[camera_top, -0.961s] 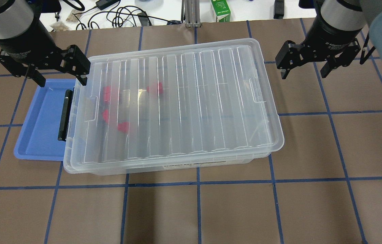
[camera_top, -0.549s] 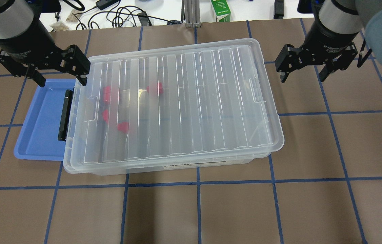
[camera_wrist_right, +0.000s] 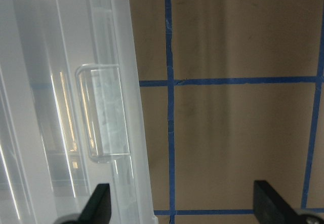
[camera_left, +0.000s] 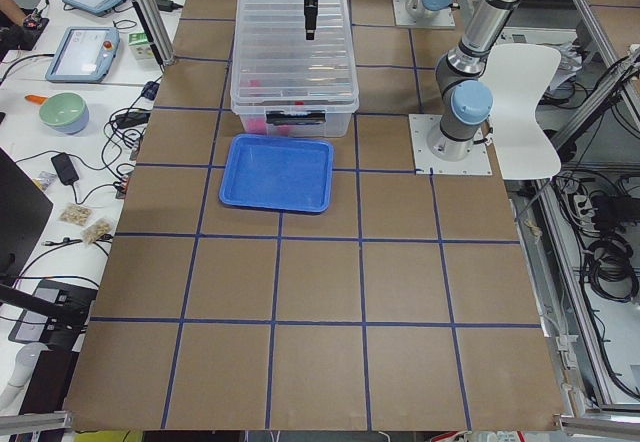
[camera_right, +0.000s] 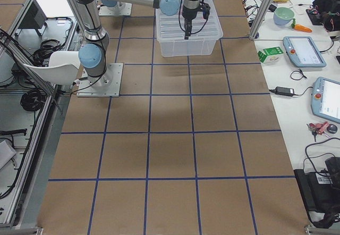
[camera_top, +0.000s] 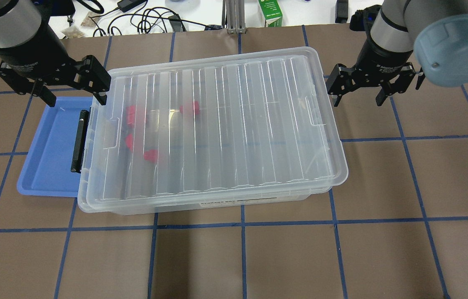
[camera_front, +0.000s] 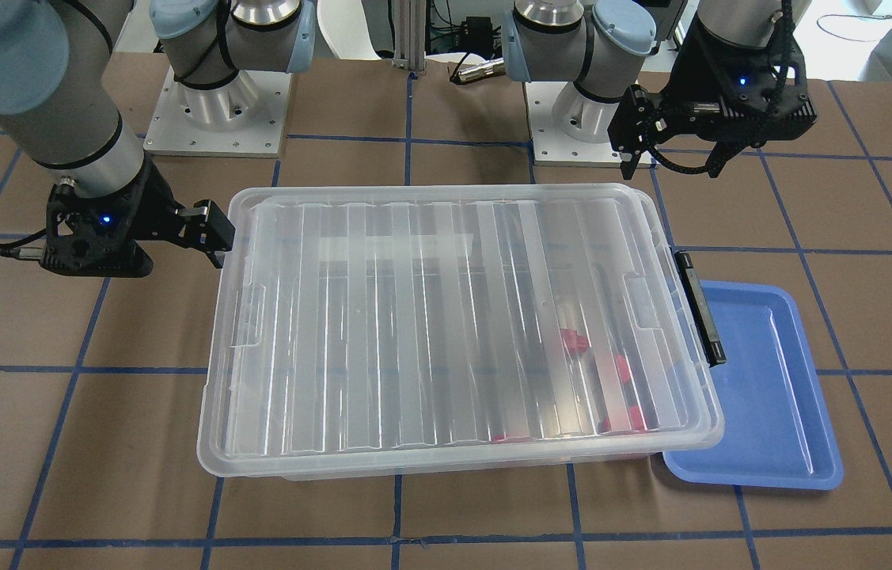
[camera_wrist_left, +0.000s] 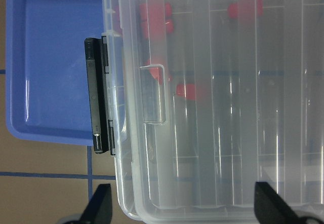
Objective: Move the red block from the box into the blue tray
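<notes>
The box (camera_top: 217,133) lies mid-table with its ribbed clear lid shut and its black latch (camera_top: 77,141) at the left end. Several red blocks (camera_top: 189,109) show through the lid near that end, also in the left wrist view (camera_wrist_left: 154,19). The blue tray (camera_top: 51,153) lies at the box's left end, close beside it, and holds nothing. My left gripper (camera_top: 75,97) is open above the tray's far edge and the box's left corner. My right gripper (camera_top: 357,99) is open beside the box's right end, near the lid tab (camera_wrist_right: 104,112).
Brown table paper with a blue tape grid. A green carton (camera_top: 270,12) and cables (camera_top: 150,20) lie beyond the far edge. The arm bases (camera_front: 216,103) stand on the robot's side. A bowl (camera_left: 63,112) and tablets sit on a side bench.
My right gripper has moved left toward the box's right end, still open. The left gripper, box, tray and blocks have not moved.
</notes>
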You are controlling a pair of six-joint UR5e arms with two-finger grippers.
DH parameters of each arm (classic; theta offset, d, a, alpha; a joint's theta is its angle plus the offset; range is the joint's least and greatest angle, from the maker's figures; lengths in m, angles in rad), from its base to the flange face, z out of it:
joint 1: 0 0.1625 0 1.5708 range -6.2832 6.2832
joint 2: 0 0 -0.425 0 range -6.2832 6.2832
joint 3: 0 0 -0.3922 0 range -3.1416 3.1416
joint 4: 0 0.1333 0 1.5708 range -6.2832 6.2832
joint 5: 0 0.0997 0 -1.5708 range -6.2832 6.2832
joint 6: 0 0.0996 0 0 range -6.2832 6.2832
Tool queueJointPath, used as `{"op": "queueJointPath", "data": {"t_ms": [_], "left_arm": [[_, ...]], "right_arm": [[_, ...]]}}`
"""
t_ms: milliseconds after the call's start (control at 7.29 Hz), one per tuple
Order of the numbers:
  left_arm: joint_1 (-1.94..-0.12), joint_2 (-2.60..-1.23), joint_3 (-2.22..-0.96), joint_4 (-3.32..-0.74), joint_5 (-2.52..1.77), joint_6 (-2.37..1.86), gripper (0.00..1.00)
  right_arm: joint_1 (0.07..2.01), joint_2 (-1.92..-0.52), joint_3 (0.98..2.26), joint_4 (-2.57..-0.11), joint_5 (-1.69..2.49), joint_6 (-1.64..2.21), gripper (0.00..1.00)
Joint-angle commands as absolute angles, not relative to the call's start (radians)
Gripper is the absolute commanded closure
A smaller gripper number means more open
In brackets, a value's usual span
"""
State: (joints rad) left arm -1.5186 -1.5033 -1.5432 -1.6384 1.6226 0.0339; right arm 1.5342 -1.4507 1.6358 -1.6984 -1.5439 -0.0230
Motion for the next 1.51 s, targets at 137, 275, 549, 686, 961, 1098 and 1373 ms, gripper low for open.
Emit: {"op": "queueJointPath", "data": {"t_ms": [137,275,549,686,961,1098,1373], "left_arm": [[-1.519,-1.503,-1.543,-1.638,1.623,0.034,0.00],[-1.519,-1.503,-1.543,-1.638,1.623,0.034,0.00],[-1.519,-1.503,-1.545,-1.638,1.624,0.035,0.00],[-1.519,-1.503,-1.545,-1.638,1.624,0.035,0.00],[-1.519,-1.503,-1.545,-1.638,1.624,0.035,0.00],[-1.519,-1.503,-1.545,-1.638,1.624,0.035,0.00],[-1.519,-1.503,-1.543,-1.638,1.623,0.035,0.00]], "right_arm": [[1.560,-1.361,1.640,-1.799,-1.543,-0.029,0.00],[1.562,-1.345,1.643,-1.799,-1.543,-0.035,0.00],[1.560,-1.342,1.644,-1.796,-1.555,-0.041,0.00],[1.559,-1.338,1.644,-1.801,-1.557,-0.043,0.00],[1.554,-1.321,1.644,-1.805,-1.559,-0.043,0.00],[1.551,-1.321,1.643,-1.807,-1.560,-0.044,0.00],[1.542,-1.313,1.635,-1.809,-1.568,-0.080,0.00]]}}
